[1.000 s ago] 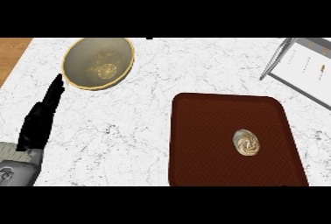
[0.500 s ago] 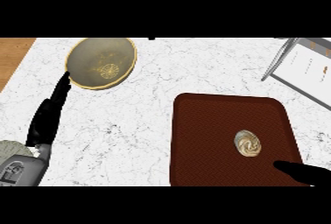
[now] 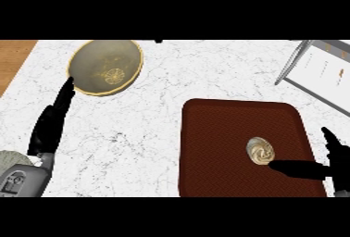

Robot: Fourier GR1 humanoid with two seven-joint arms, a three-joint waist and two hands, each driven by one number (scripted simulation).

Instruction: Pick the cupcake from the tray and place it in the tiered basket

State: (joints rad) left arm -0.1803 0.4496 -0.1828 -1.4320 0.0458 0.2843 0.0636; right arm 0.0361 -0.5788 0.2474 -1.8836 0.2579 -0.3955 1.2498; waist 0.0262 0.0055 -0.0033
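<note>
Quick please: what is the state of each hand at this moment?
Left hand: open, fingers straight, holding nothing, at the view's left beside the bowl.
Right hand: open, holding nothing, over the tray next to the cupcake.

Lower left of the frame: matte black left hand [image 3: 49,122] on a grey forearm [image 3: 21,178] with dark markings. Lower right: matte black right hand [image 3: 321,166], slender tapered fingers.

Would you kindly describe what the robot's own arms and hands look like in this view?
Both hands are matte black with slim fingers. The left hand joins a grey forearm bearing darker panel markings. Of the right hand, only black fingers and thumb show.
</note>
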